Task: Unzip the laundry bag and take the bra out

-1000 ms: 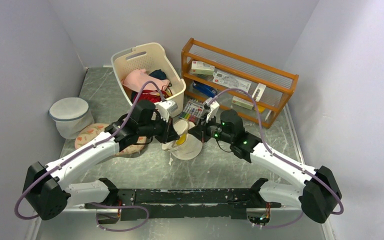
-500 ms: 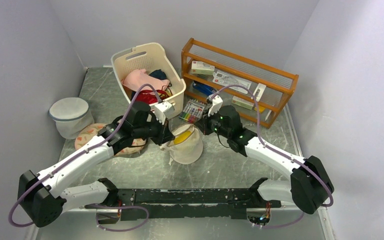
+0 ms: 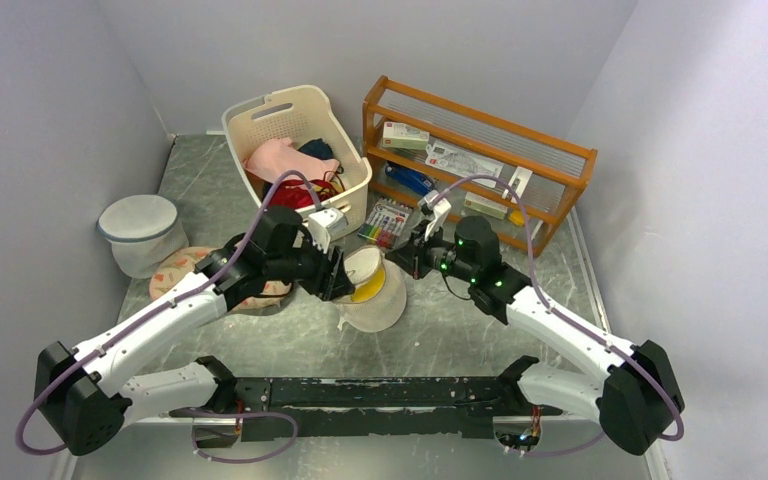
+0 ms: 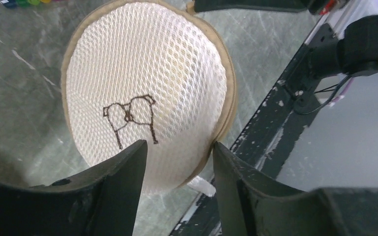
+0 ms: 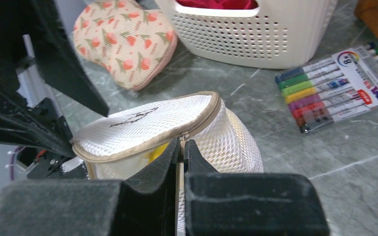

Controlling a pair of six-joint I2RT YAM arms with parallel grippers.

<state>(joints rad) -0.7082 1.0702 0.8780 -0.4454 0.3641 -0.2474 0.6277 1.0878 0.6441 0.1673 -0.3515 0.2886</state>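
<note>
The right gripper [image 5: 182,143] is pinched shut on the zip pull [image 5: 183,136] right at its tips, and over this last second it has swung back and away, and the zip has run with it! The small round cream mesh laundry bag [image 3: 378,300] now gapes just ahead of those jaws, its lid [image 4: 142,73] tilted up. Yellow fabric [image 5: 160,149] peeks through the gap, likely the bra. The left gripper [image 4: 179,147] is letting go, jaws opening with the bag's near rim no longer clamped between them. The unzipping looks mostly done. Extraction comes next.
</note>
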